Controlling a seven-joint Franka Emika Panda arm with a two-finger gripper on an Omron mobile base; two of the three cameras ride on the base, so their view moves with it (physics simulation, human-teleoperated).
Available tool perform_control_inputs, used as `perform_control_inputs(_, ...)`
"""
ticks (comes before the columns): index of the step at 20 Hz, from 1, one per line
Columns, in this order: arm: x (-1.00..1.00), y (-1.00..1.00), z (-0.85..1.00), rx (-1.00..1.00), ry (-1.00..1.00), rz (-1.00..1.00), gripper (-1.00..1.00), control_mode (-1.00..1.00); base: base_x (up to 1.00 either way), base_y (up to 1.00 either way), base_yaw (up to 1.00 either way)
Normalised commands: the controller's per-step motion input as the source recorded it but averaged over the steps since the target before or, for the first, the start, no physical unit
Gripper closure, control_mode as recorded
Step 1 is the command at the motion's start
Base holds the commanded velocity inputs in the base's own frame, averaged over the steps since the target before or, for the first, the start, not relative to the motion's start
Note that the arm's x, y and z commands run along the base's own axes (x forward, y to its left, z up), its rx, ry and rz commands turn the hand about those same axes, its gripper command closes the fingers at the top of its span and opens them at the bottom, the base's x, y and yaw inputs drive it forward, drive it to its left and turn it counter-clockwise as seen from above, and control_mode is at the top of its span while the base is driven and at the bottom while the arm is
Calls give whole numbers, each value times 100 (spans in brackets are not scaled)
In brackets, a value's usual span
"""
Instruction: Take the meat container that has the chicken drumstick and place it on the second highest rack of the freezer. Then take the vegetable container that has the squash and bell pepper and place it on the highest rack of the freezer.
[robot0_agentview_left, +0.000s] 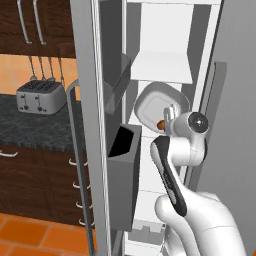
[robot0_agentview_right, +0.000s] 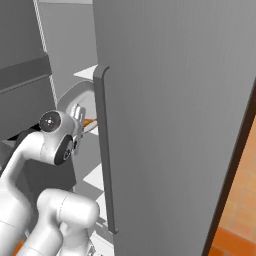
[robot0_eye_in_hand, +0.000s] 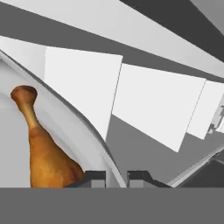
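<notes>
My gripper (robot0_agentview_left: 170, 118) is shut on the rim of the meat container (robot0_agentview_left: 156, 104), a pale grey tray held tilted up on edge inside the open freezer (robot0_agentview_left: 165, 30). The orange-brown chicken drumstick (robot0_agentview_left: 161, 123) lies in the tray's low end, close to the hand. A flat white shelf board (robot0_agentview_left: 163, 68) sits just above the tray, with another shelf edge (robot0_agentview_left: 172, 2) higher up. In the hand view the drumstick (robot0_eye_in_hand: 43, 153) rests left of the tray rim (robot0_eye_in_hand: 89, 127), which runs down between the fingertips (robot0_eye_in_hand: 94, 176) of the gripper (robot0_eye_in_hand: 116, 177). The right base view shows the tray (robot0_agentview_right: 75, 96) and drumstick (robot0_agentview_right: 90, 123) beside the gripper (robot0_agentview_right: 79, 118).
The freezer's left door (robot0_agentview_left: 87, 125) stands open with grey bins (robot0_agentview_left: 122, 170) close to the arm's left. The right door (robot0_agentview_right: 175, 125) with its long handle (robot0_agentview_right: 102, 150) stands close on the other side. A toaster (robot0_agentview_left: 40, 96) sits on the dark counter (robot0_agentview_left: 35, 127).
</notes>
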Motion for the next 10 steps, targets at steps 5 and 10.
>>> perform_control_inputs(5,24,0,-6,1,0,0,100,-100,0,0,0)
perform_control_inputs(10,57,11,-17,0,5,-1,100,-100,0,0,0)
